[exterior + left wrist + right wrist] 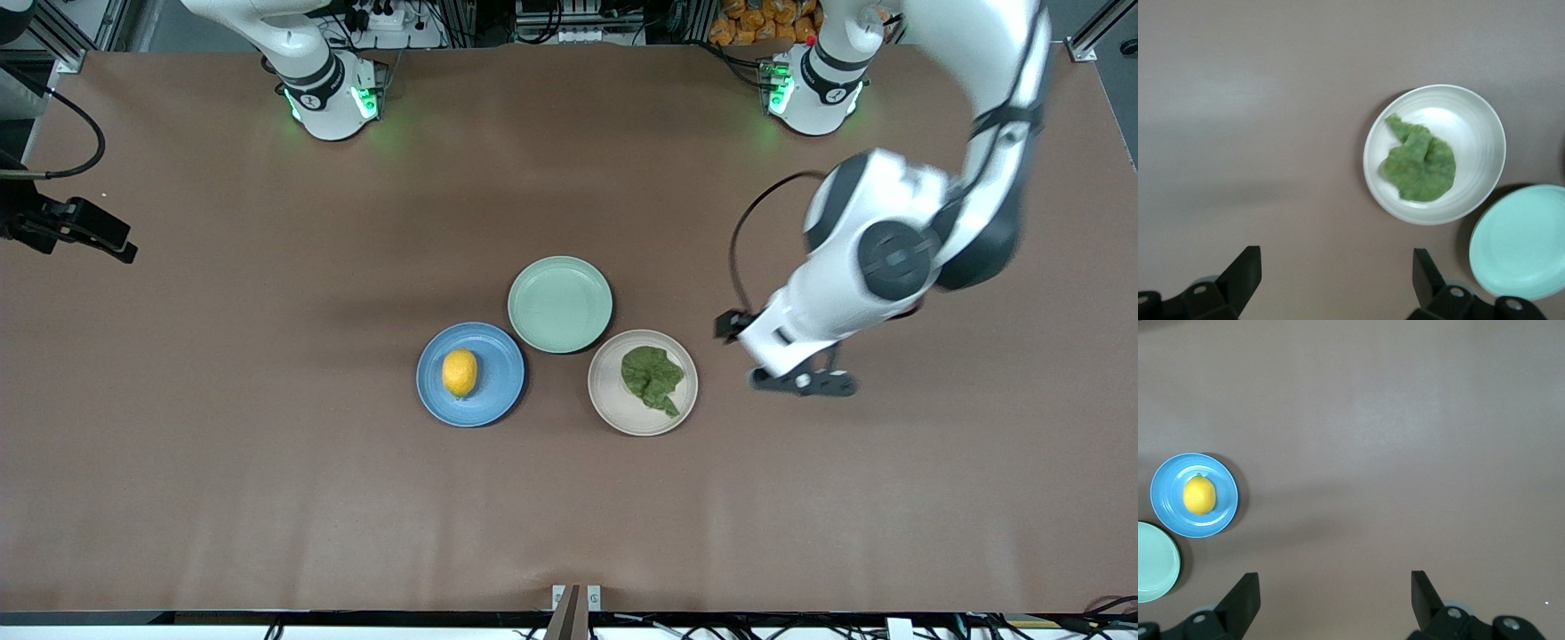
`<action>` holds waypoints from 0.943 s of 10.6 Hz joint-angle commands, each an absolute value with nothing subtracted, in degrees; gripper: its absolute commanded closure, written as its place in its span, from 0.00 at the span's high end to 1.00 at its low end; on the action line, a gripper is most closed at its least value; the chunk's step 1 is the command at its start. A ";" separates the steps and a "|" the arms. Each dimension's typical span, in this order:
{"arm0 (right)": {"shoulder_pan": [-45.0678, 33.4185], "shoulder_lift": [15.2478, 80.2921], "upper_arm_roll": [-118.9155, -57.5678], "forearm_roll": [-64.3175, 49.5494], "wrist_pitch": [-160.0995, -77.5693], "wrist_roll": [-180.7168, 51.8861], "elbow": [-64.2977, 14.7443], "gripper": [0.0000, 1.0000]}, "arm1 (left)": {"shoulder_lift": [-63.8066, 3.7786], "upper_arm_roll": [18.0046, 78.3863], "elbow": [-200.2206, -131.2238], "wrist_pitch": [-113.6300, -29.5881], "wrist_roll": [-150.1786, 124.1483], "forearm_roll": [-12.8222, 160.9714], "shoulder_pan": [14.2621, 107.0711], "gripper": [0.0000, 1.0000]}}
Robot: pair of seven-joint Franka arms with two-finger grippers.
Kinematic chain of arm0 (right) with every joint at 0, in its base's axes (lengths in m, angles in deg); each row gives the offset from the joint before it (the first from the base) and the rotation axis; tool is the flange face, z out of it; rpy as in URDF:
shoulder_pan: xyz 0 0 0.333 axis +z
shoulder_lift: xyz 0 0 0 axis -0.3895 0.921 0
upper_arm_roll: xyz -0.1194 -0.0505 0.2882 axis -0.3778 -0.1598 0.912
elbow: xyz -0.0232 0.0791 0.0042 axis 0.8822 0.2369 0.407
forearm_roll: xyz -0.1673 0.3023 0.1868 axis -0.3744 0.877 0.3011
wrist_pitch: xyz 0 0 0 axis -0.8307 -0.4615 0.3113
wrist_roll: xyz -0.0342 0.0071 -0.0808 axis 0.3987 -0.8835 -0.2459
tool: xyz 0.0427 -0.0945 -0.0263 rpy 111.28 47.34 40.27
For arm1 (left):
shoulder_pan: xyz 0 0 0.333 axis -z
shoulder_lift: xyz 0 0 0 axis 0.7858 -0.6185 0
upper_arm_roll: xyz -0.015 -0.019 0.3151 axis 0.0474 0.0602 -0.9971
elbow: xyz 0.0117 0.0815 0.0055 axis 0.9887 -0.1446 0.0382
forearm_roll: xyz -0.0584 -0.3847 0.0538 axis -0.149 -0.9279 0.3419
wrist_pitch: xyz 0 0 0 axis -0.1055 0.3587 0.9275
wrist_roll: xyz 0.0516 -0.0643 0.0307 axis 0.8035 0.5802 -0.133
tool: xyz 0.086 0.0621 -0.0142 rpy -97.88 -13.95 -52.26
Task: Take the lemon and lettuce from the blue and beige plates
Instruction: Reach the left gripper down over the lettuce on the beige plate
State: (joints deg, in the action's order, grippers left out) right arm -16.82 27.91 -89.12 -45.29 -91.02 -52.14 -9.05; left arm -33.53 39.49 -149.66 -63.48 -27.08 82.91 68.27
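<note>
- The lemon (460, 372) sits on the blue plate (498, 396); the lettuce (653, 377) lies on the beige plate (607, 391).
- A mint-green plate (560, 303) lies just beside both, farther from the front camera.
- The left gripper (803, 380), fingers spread, hovers over bare table near the beige plate.
- The right gripper (1335, 597), apparently over the right arm's end of the table, is spread, empty.

I count three plates on the table (267, 498): one blue plate (494, 391), one beige plate (609, 391), one mint-green plate (560, 304); one lemon (460, 372); one lettuce (653, 378) leaf; two arms; two grippers, left gripper (803, 382) and right gripper (1335, 593).
</note>
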 commanded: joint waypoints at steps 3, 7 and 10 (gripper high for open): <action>-15.63 28.61 -89.30 -45.64 -90.93 -52.18 -8.28 1.00 | -40.07 38.75 -148.45 -70.98 -32.14 84.30 72.09 1.00; -15.45 28.79 -89.30 -45.20 -91.37 -52.09 -8.28 1.00 | -44.20 38.57 -148.45 -78.53 -38.18 87.80 74.46 1.00; -15.19 28.88 -89.21 -45.02 -91.63 -52.44 -8.81 1.00 | -47.10 38.48 -148.45 -83.11 -40.75 88.52 75.35 1.00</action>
State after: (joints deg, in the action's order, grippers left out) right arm -15.63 28.58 -89.11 -45.24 -91.36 -52.14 -9.05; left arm -45.47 39.17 -149.50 -81.50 -38.63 86.89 74.69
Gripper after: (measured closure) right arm 0.000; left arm 0.000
